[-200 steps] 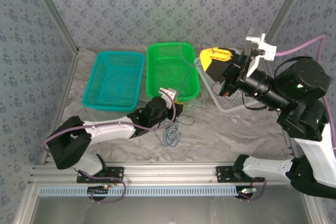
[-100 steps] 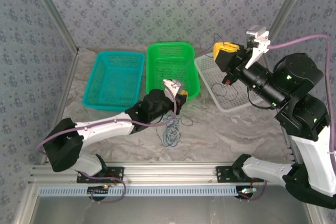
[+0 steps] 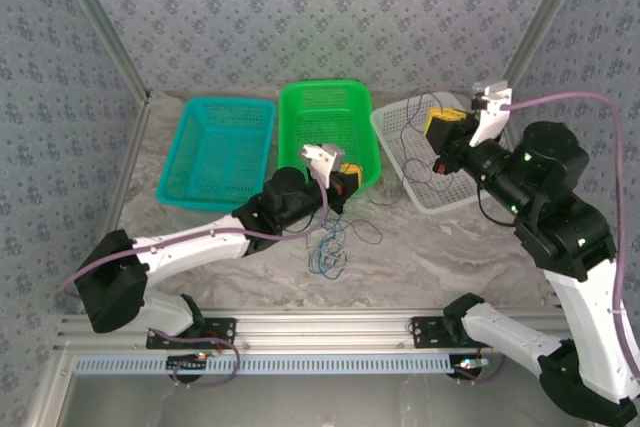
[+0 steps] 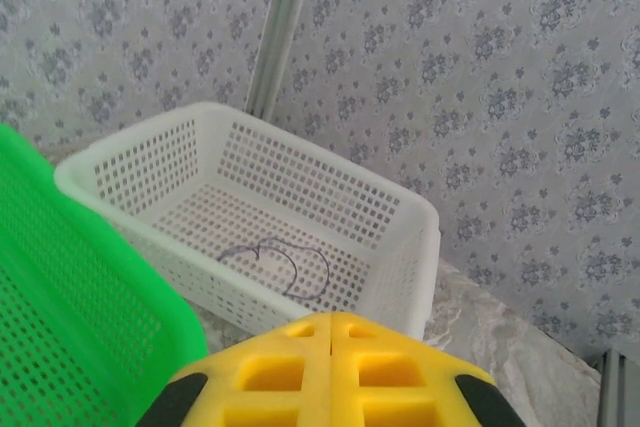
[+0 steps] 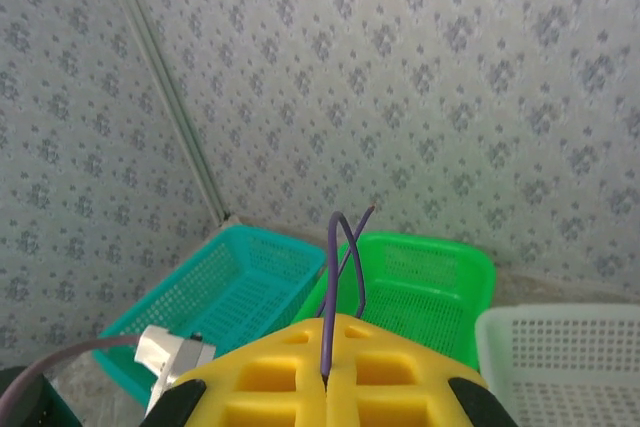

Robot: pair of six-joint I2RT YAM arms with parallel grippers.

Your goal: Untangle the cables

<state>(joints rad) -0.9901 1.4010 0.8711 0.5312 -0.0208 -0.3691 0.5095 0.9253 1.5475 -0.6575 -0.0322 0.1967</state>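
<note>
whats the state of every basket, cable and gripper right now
teal plastic mesh basket: upright, looks empty
green plastic mesh basket: upright, looks empty
white plastic mesh basket: upright, dark thin cable loop inside
blue cable heap: tangled on table
left gripper: shut, grip unclear
right gripper: shut on thin purple cable

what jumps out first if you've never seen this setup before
Three bright baskets line the back of the table: the teal basket on the left, the green basket in the middle, the white basket on the right. Next comes the right gripper, up near the white basket, its yellow jaws shut on a dark purple cable. A loose blue tangle lies in front of the green basket.
</note>
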